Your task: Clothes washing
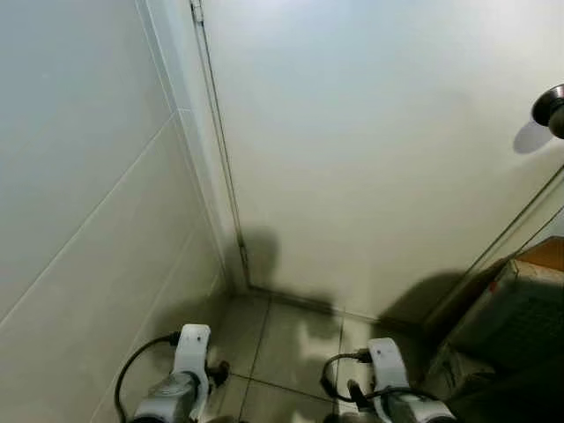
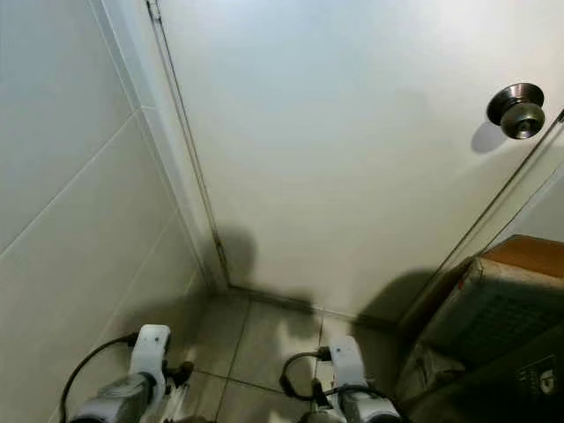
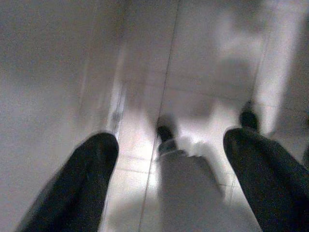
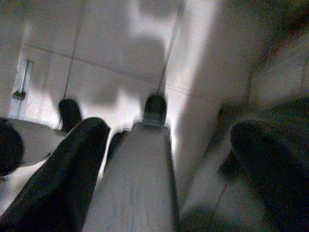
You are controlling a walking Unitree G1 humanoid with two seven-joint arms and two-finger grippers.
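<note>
I face a closed white door (image 1: 370, 159) in a narrow corner. Both silver arms hang low at the bottom edge, the left arm (image 1: 181, 383) by the tiled wall and the right arm (image 1: 392, 392) over the floor. In the left wrist view my left gripper (image 3: 169, 140) is open, its two black fingers spread above pale floor tiles with nothing between them. In the right wrist view my right gripper (image 4: 171, 128) is likewise open and empty above the tiles, with the robot's own grey leg and foot (image 4: 145, 164) below it.
A round metal door knob (image 2: 517, 108) sits at the door's right side. A tiled wall (image 1: 79, 194) closes the left. A grey latticed box with a brown top (image 2: 507, 304) stands on the right, beside a slanted frame. Beige floor tiles (image 1: 291, 339) lie ahead.
</note>
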